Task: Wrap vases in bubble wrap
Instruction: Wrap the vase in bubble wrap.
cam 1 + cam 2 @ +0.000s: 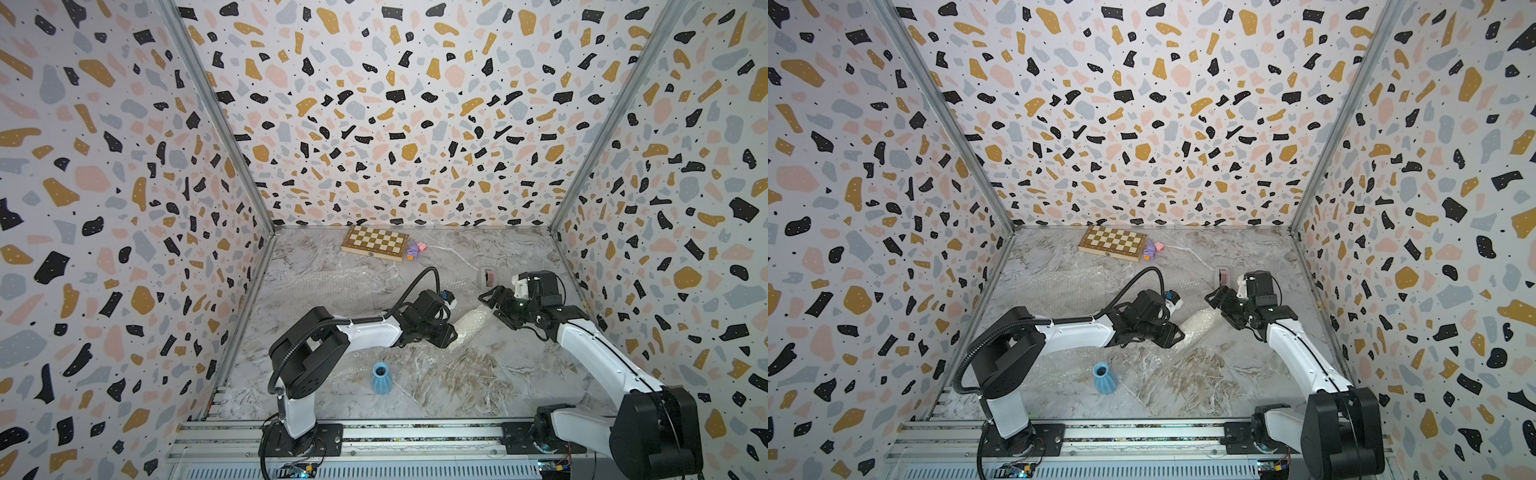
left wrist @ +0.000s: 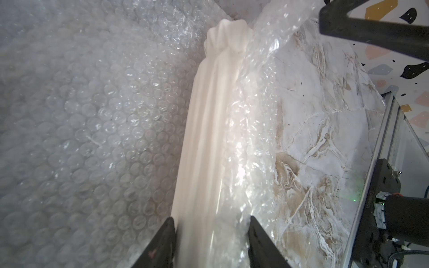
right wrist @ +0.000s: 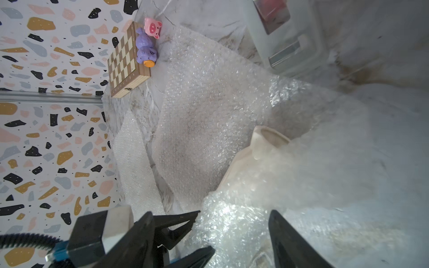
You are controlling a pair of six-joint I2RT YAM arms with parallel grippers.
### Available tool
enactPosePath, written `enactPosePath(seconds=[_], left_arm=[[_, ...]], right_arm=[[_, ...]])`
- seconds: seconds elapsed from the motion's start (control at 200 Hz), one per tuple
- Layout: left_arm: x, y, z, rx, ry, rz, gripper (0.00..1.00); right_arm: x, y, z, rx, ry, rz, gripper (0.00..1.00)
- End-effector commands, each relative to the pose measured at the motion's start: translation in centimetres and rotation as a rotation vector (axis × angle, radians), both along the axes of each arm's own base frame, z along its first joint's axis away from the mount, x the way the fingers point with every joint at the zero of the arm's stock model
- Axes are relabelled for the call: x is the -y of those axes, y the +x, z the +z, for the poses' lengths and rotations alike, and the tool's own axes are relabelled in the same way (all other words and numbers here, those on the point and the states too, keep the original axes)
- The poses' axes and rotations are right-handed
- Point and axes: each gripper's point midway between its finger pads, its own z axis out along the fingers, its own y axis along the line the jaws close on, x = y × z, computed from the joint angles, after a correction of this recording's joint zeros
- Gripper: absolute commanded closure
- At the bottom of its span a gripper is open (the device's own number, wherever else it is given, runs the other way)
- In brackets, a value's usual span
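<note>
Clamping the base of the cream-white vase (image 2: 209,139), the left gripper (image 2: 212,218) pins a fold of bubble wrap (image 2: 92,116) against one side. The vase lies on its side on the sheet, centre frame in both top views. The right gripper (image 1: 491,305) hangs wide open and empty, just beyond the rim. The light blue vase (image 1: 380,377) stands upright on the surface (image 1: 457,374), lower centre, well apart.

Bubble wrap (image 2: 250,130) veils one flank of the cream vase (image 2: 209,139), whose base runs off the picture's edge
</note>
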Motion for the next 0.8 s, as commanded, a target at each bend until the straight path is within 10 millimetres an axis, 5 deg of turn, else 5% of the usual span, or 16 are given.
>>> enactPosePath(seconds=[0.0, 0.791], left_arm=[[-1.6, 0.3, -0.8, -0.047, 0.021, 0.085, 0.52], [-2.0, -0.9, -1.5, -0.122, -0.007, 0.114, 0.48]], right_arm=[[-0.1, -2.2, -3.0, -0.102, -0.008, 0.032, 0.21], [-5.1, 0.8, -9.5, -0.212, -0.105, 0.059, 0.19]])
